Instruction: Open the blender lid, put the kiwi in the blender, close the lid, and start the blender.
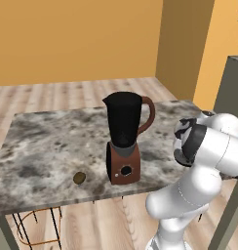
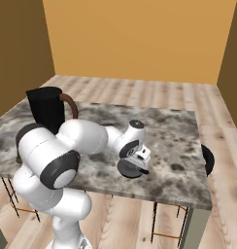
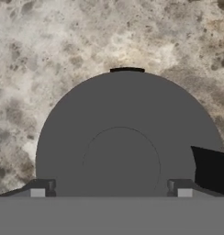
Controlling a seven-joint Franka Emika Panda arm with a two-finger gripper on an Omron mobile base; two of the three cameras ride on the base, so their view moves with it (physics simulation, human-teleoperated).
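Observation:
The blender [image 1: 124, 141] stands near the counter's front edge with its black jar open at the top; it also rises behind my arm at the left in the right base view [image 2: 46, 112]. The kiwi [image 1: 79, 177] lies on the counter left of the blender's base. The blender lid [image 2: 132, 169] lies flat on the counter near the front edge, well right of the blender. My gripper [image 2: 138, 159] hangs straight over it. In the hand view the lid [image 3: 123, 119] lies just below my gripper [image 3: 109, 190], which is open, its fingertips [image 3: 38, 190] standing wide on either side of the central knob.
The marble counter [image 1: 43, 141] has bare stone behind and left of the blender and right of the lid [image 2: 178, 131]. A wire-legged stool [image 1: 38, 227] stands under its front left. A dark round seat [image 2: 208, 158] sits by the counter's right edge.

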